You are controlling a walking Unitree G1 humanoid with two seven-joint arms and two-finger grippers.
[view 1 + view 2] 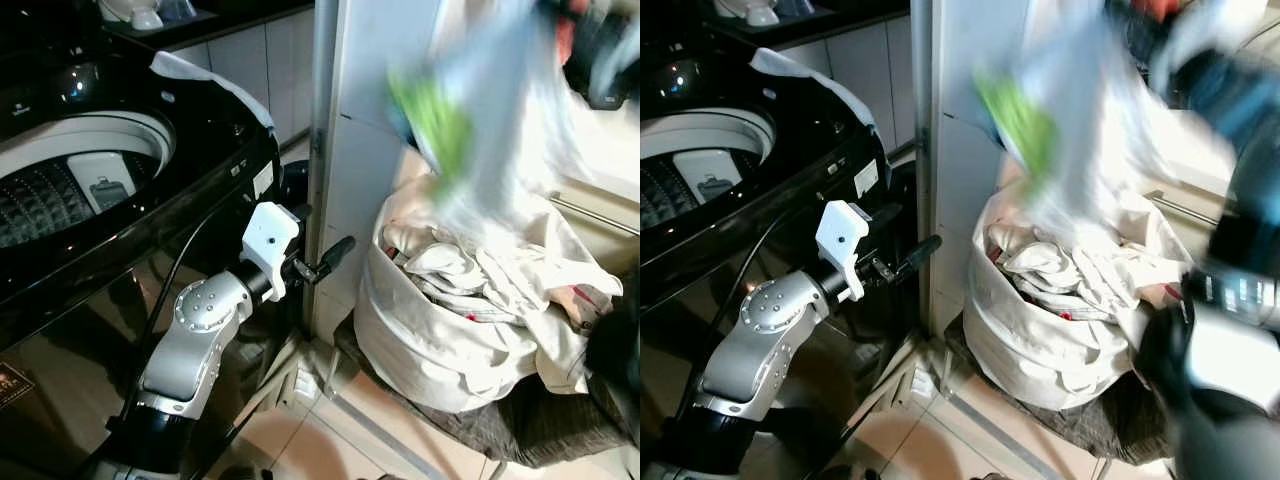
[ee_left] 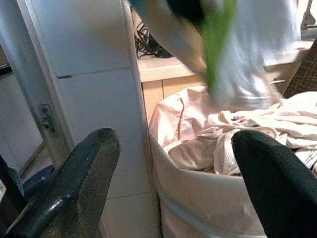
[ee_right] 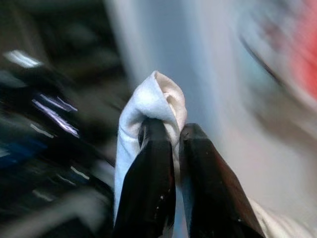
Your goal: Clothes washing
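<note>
A pale blue-white garment (image 1: 500, 120) with a green patch (image 1: 435, 120) hangs blurred above a white fabric laundry basket (image 1: 420, 360) heaped with white clothes (image 1: 470, 275). My right gripper (image 3: 177, 134) is shut on a fold of that garment (image 3: 153, 99), high at the upper right (image 1: 600, 45). My left gripper (image 1: 325, 262) is held out level beside the black top-loading washing machine (image 1: 200, 170), pointing toward the basket. Its fingers (image 2: 79, 173) stand wide apart with nothing between them. The washer's lid is up and its drum (image 1: 60, 200) is uncovered.
A white door frame and panel (image 1: 345, 150) stand between the washer and the basket. A cloth (image 1: 205, 80) lies on the washer's back corner. The basket rests on a dark chair seat above pale floor tiles (image 1: 320, 440). A counter (image 2: 163, 67) runs behind it.
</note>
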